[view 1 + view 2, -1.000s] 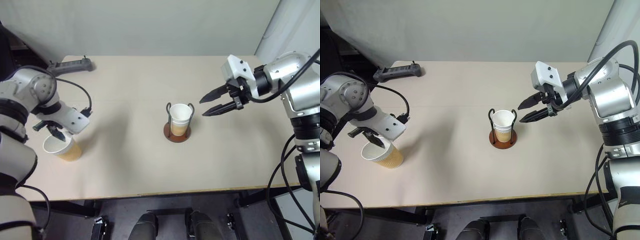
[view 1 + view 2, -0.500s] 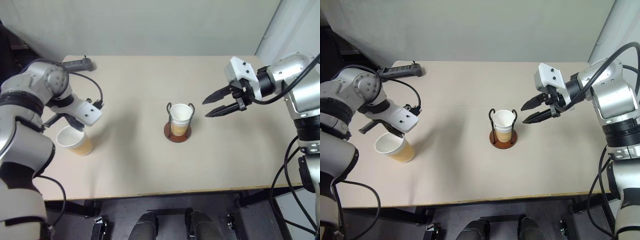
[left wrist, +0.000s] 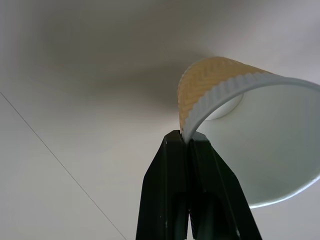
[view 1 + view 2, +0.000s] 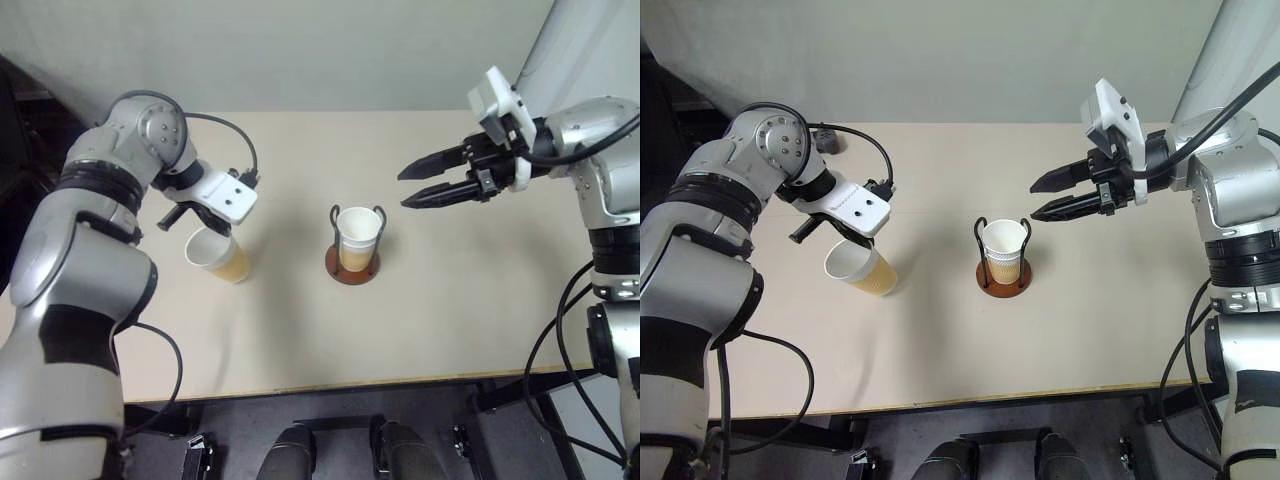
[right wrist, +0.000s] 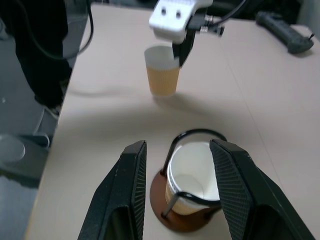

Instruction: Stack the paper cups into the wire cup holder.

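A pale beige tabletop [image 4: 300,320] stands against a plain grey wall. Near its middle sits the wire cup holder [image 4: 353,265], a reddish-brown disc with dark wire loops, and one paper cup [image 4: 359,235] stands upright inside it, white mouth up. A second paper cup [image 4: 217,254] hangs tilted to the holder's left, well apart from it, raised off the tabletop with its shadow below. The left hand [image 3: 189,142] is clamped on this cup's rim, one black finger inside the wall and one outside. To the holder's right and above it, the right hand [image 4: 408,188] hovers with its two black fingers spread apart, pointing toward the holder and holding nothing. A dark power strip [image 5: 283,31] lies at the tabletop's far left corner, far from the holder.
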Controlling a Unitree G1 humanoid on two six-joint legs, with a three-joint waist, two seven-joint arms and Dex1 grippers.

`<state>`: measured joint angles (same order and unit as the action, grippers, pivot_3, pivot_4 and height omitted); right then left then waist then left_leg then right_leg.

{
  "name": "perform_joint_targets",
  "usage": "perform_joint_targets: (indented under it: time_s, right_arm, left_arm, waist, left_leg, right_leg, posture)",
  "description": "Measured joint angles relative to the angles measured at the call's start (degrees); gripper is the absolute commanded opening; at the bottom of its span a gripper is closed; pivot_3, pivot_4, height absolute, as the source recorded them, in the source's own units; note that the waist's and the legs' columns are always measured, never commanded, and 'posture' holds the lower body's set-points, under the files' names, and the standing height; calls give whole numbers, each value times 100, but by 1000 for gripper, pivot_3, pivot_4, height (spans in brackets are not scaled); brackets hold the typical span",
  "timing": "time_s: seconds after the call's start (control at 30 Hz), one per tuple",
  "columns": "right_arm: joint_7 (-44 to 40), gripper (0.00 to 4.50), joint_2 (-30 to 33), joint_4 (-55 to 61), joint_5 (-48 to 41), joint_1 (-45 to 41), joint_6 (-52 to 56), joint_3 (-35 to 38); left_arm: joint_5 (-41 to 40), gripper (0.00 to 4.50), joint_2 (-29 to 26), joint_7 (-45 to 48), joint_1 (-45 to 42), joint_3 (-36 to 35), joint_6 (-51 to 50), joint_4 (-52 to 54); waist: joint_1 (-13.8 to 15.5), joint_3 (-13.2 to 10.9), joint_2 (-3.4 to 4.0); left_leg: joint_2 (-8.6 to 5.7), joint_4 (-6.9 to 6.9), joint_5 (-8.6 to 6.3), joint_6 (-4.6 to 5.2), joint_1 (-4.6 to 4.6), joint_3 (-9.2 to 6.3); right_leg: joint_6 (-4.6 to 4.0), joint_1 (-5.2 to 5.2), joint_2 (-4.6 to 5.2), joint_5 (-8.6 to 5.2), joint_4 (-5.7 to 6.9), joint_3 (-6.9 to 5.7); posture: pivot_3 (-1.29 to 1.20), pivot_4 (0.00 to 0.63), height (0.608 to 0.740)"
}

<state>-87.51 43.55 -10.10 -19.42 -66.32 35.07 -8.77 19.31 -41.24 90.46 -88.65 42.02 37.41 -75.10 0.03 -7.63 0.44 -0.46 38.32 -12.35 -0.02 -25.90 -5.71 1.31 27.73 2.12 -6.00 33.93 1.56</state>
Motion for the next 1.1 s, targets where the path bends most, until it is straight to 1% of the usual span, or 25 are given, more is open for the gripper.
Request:
perform_joint_targets:
  time_s: [0.1, 0.2, 0.23, 0.4, 0.6, 0.73, 0.87, 1.1]
  right_arm:
    - [4, 1997, 83, 126, -72, 6, 76, 41]
    - [2, 1997, 115, 254, -118, 19, 124, 41]
    - [-1, 1997, 143, 294, -125, 37, 125, 41]
    - [-29, 1997, 303, 404, -141, 126, 154, 41]
    - [-29, 1997, 395, 451, -159, 294, 94, 41]
    - [-44, 1997, 501, 394, -108, 407, -238, 41]
    - [-81, 1997, 676, 332, -40, 612, -410, 41]
    - [-88, 1997, 785, 415, -7, 777, -476, 41]
  left_arm:
    - [-36, 24, 316, 4, -151, -176, -293, -128]
    - [-167, 24, 778, 7, -667, -551, -790, -164]
    - [-161, 24, 859, 4, -836, -638, -885, -165]
    - [138, 24, 1177, -109, -1537, -803, -1110, -165]
    - [391, 24, 1513, -135, -1775, -926, -1248, -258]
    - [485, 24, 1757, -116, -1921, -1064, -1292, -272]
    - [496, 24, 1871, -92, -1941, -1217, -1343, -294]
    - [500, 24, 2096, -117, -2042, -1430, -1429, -306]
  waist:
    - [32, 1, -2]
    - [82, 0, -1]
    - [89, 1, -2]
    - [60, 0, 2]
    - [42, -3, 6]
    - [54, -3, 7]
    - [91, -3, 7]
    - [94, -3, 8]
  left_leg:
    - [-1, 9, 1, 1, -8, -7]
    - [-14, 22, 1, 3, -18, -1]
    - [-13, 25, -3, 9, -20, -9]
    - [-33, 25, -18, 32, -5, 16]
    - [-28, 33, -22, 37, -10, 16]
    - [-32, 35, -25, 43, -8, 21]
    - [-33, 57, -32, 54, -9, 18]
    - [-42, 74, -40, 68, -1, 26]
  right_leg:
    - [1, -1, 3, 0, 0, -7]
    - [0, -1, 8, 1, -7, -4]
    - [3, -4, 24, 0, -9, 4]
    - [36, -16, 29, -13, -13, 14]
    - [52, -13, 25, -19, -7, 14]
    - [58, -17, 22, -20, -7, 17]
    - [68, -26, 31, -21, -6, 19]
    - [82, -49, 35, -16, -13, 23]
  posture:
    - [0, 150, 740]
    - [0, 150, 740]
    - [0, 150, 740]
    - [0, 150, 740]
    - [0, 150, 740]
    - [0, 150, 740]
    - [0, 150, 740]
    - [0, 150, 740]
